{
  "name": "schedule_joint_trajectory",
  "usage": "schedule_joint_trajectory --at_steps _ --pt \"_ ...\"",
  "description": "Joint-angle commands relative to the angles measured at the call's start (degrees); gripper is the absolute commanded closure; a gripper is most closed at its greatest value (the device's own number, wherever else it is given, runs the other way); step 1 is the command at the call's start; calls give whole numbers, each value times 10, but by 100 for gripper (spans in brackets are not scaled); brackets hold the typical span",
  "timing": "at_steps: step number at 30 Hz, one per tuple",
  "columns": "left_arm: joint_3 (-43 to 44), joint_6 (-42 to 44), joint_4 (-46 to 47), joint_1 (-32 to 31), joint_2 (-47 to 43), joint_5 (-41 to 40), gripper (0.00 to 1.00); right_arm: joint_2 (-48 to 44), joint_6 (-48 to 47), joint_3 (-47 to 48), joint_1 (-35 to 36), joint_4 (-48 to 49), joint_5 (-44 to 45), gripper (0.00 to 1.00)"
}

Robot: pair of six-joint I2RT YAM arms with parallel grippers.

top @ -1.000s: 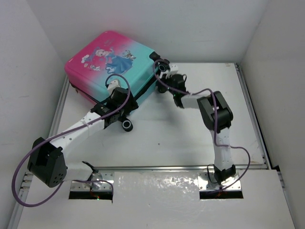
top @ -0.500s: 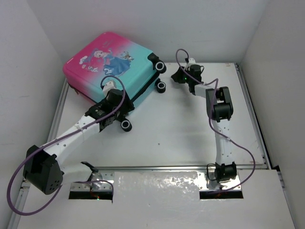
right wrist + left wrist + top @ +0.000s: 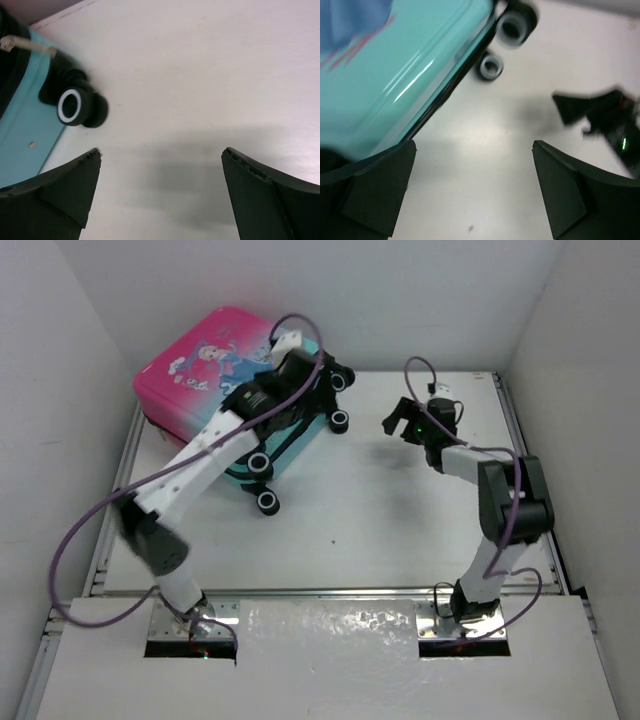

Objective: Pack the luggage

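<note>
Both hands were spread wide and held nothing. The left hand (image 3: 300,380) hovered over the teal end of the luggage (image 3: 195,370), which lay closed, picture side up, at the far left of the worktop (image 3: 380,530). The right hand (image 3: 400,422) hung apart from its wheels (image 3: 339,420).

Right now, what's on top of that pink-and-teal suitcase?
The white left arm stretches over the teal half of the pink-to-teal hard-shell suitcase, its black end effector open near the small black wheels. The arm hides part of the shell beneath it.
</note>
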Motion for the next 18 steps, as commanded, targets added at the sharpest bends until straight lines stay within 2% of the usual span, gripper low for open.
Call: schedule_joint_trajectory --at_steps 1,2,3,5,10,14,18 --pt "223 5 -43 -9 186 -84 0 -89 -1 -36 -11 -120 90 1" --pt "333 1 -60 -9 229 -100 0 -130 -10 -49 -13 -156 110 1" --pt "377 2 -65 -9 297 -108 0 -150 -14 -81 -14 -167 115 1" --pt "447 16 -35 -8 342 -112 0 -210 -22 -127 -16 -181 110 1" --pt "379 29 133 0 363 -128 0 -294 -29 -192 -20 -183 58 1" --pt "321 92 296 -4 385 -139 0 -355 -14 -258 -21 -126 -14 1" --pt "355 96 313 -4 426 -161 0 -369 -28 -258 -20 -136 -24 1"
